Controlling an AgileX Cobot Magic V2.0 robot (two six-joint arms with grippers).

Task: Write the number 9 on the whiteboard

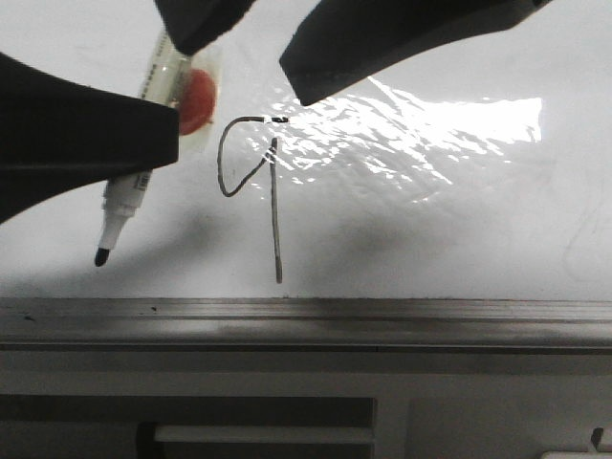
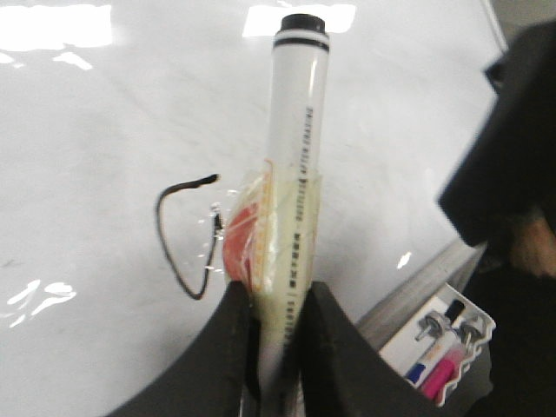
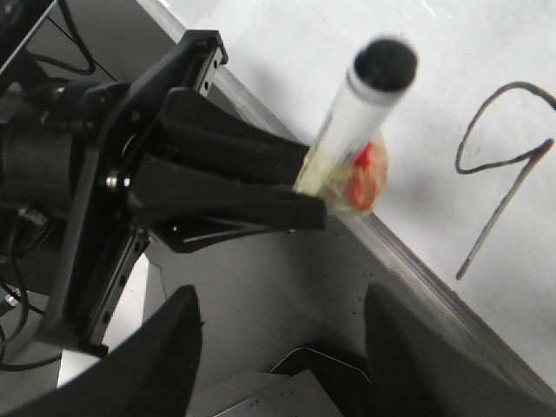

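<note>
Nearest you runs the grey ledge (image 1: 306, 320) along the near edge of the whiteboard (image 1: 459, 229), and just beyond it the number 9 (image 1: 258, 182) already stands drawn: an open angular loop with a long straight stem reaching down almost to the ledge. So you can judge the writing step as good as done; what is left looks like lifting clear and perhaps parking the marker (image 1: 129, 191), and that calls for a clean pull away from the board so the tip does not smear the stem. Your left gripper (image 2: 278, 304) is clamped on the marker's barrel, where a taped red patch (image 1: 196, 100) sits, with the black tip pointing down and toward the near left, off to the left of the figure and apart from it. Higher up, in front of the marker's upper end, your right gripper (image 3: 282, 356) hangs with its fingers spread and nothing between them.
</note>
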